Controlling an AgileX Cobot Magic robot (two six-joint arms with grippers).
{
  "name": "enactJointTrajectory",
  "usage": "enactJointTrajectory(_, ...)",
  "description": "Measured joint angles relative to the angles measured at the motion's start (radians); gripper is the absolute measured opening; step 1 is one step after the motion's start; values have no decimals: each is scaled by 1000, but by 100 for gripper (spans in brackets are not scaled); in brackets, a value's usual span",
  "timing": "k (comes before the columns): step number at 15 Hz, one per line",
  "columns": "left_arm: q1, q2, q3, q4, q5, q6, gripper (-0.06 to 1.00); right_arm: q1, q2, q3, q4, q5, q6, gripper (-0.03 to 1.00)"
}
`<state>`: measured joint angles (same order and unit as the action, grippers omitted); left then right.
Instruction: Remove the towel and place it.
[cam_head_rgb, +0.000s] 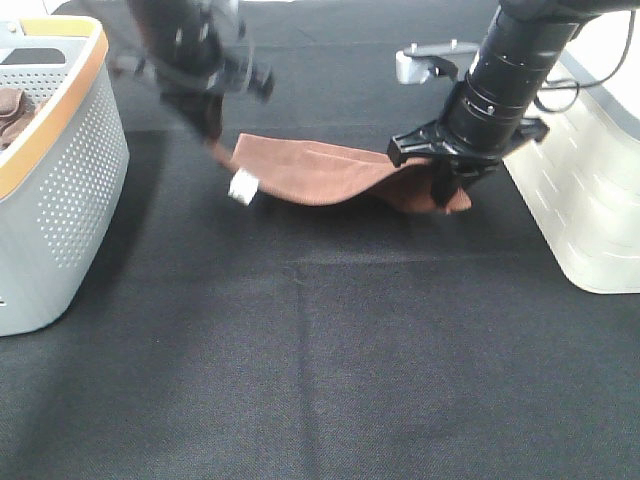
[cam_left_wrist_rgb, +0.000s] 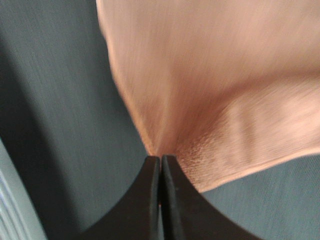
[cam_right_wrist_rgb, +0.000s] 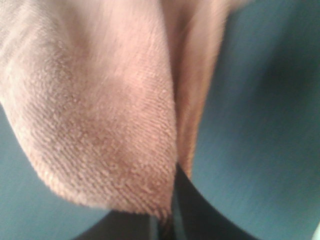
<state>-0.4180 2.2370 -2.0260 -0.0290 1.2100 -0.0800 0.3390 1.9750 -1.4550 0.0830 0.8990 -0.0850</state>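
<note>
1. We're holding the towel (cam_head_rgb: 320, 175) by two ends right now, one gripper on each.
2. The left gripper (cam_left_wrist_rgb: 160, 160) is clamping shut on one corner. Its jaws are pressing flat together and the reddish-brown cloth is fanning out straight from their tips.
3. The right gripper (cam_right_wrist_rgb: 167, 220) is pinching the opposite end, jaws closed on it. A fuzzy fold is flopping over the jaw tips and hiding most of them.
4. The towel is hanging stretched between the two sets of jaws, sagging a bit in the middle, low over the black table cover (cam_head_rgb: 320, 380). We can't tell whether the sagging edge is touching it.
5. A small white tag (cam_head_rgb: 243, 187) is dangling off the hem, just below and beside the left jaws.
6. A grey basket (cam_head_rgb: 60, 200) is sitting out past the left jaws, apart from the towel, with something brown lying inside.
7. A white bin (cam_head_rgb: 590, 200) is sitting out past the right jaws.
</note>
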Motion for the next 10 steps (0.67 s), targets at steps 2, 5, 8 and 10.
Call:
enactJointTrajectory(2,0,-20,63,-8,1,0,0,0,0,0,19,26,0,0)
enactJointTrajectory(5,-12,-51,228,-33,6,0,0,0,0,31,49,119,-8,0)
enactJointTrajectory(8,-59,-51,321,-36,7,5,0,0,0,100,60,136,-9,0)
enactJointTrajectory(10,-93,-52,374,-36,7,9,0,0,0,148,60,141,-6,0)
